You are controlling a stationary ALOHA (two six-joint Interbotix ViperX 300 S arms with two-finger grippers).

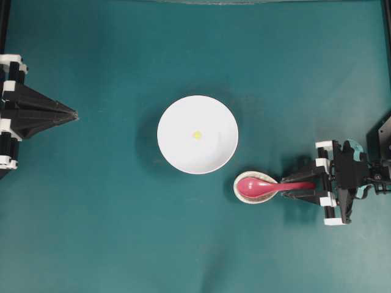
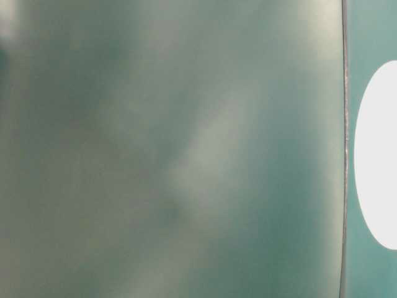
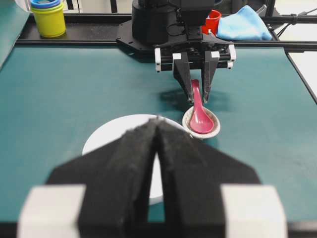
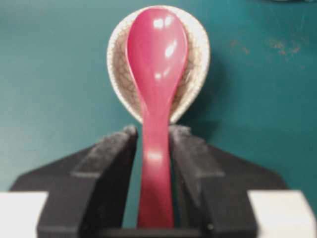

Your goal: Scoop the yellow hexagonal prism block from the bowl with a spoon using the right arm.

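The white bowl (image 1: 177,152) stands mid-table with the tiny yellow hexagonal prism block (image 1: 197,135) lying near its centre. The pink-red spoon (image 1: 256,186) rests with its scoop in a small speckled dish (image 1: 239,194) just right of the bowl. My right gripper (image 4: 153,134) straddles the spoon's handle (image 4: 156,173). Its jaws are open, with a strip of table showing between the left finger and the handle. My left gripper (image 1: 74,114) is shut and empty at the far left, pointing at the bowl (image 3: 106,134).
Stacked yellow and blue cups (image 3: 48,17), a red cup (image 3: 213,20) and a blue cloth (image 3: 245,25) sit off the mat behind the right arm's base. The table-level view is blurred, showing only the bowl's white side (image 2: 378,155).
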